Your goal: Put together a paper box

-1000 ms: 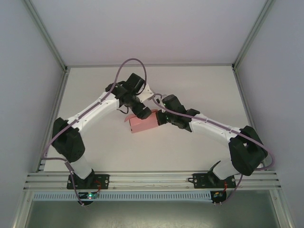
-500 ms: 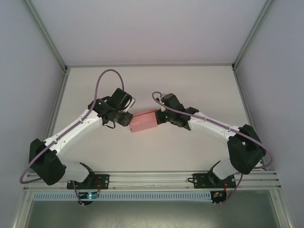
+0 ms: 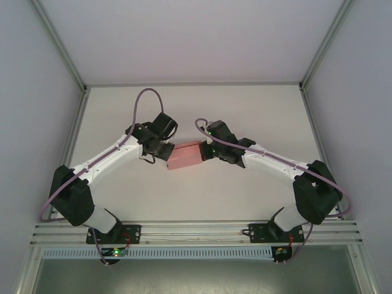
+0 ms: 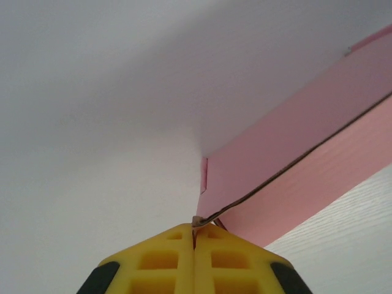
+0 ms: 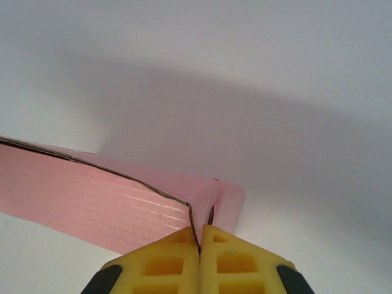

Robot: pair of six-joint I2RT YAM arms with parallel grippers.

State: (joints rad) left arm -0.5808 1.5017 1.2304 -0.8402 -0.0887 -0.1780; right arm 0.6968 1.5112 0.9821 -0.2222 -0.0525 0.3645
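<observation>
The pink paper box (image 3: 185, 155) lies in the middle of the white table, held between both arms. At its left end my left gripper (image 3: 168, 152) is shut on the thin card edge; the left wrist view shows the yellow fingers (image 4: 171, 260) pinching that edge of the paper box (image 4: 288, 147). My right gripper (image 3: 204, 150) is shut on the box's right end. In the right wrist view the yellow fingertips (image 5: 233, 260) clamp a folded corner of the paper box (image 5: 92, 196), with a flap sticking out past them.
The white table (image 3: 196, 202) is bounded by metal frame posts (image 3: 318, 55) at the back corners and a rail (image 3: 196, 231) at the near edge. Purple cables (image 3: 142, 101) loop above both wrists.
My left arm swung from above the box out to its left end, and its jaws went from open to shut on the card edge. The right gripper has stayed put, holding the box.
</observation>
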